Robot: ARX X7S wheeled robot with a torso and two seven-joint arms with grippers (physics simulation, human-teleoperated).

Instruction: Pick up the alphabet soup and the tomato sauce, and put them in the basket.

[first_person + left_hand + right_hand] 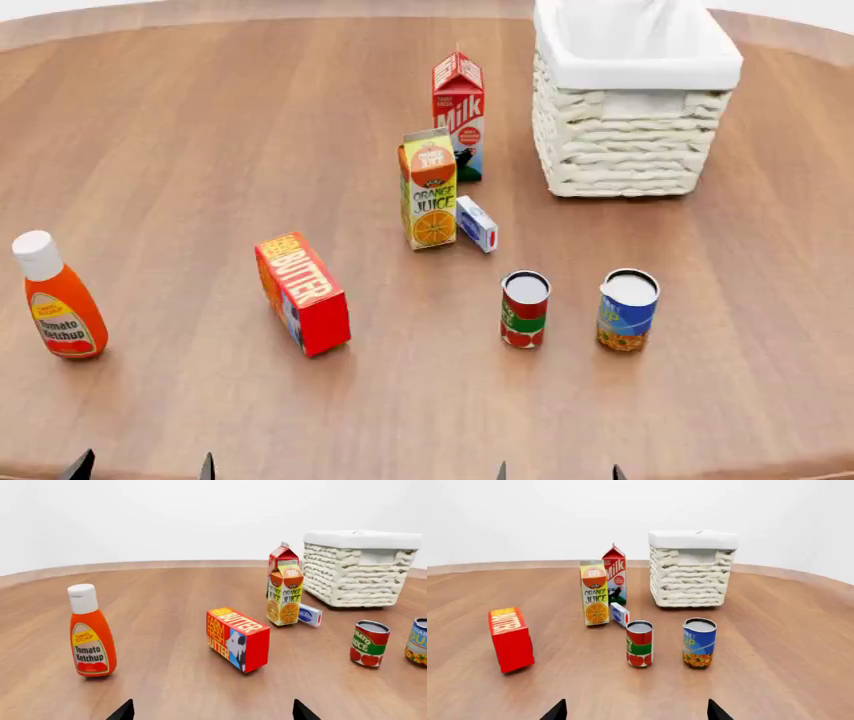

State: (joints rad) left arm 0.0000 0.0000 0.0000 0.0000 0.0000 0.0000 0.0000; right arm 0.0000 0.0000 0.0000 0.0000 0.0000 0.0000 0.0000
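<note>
Both cans are parked upright on the wooden table (pixel 200 150) just in front of the basket (pixel 627 150) — the tomato sauce (pixel 525 310) and the alphabet soup (pixel 627 309) side by side, close but not touching, the soup more directly before the basket. The left gripper (pixel 143 466) and right gripper (pixel 558 470) are only seen as dark fingertips at the near table edge, spread apart with nothing held — the right one sits nearest the cans.
</note>
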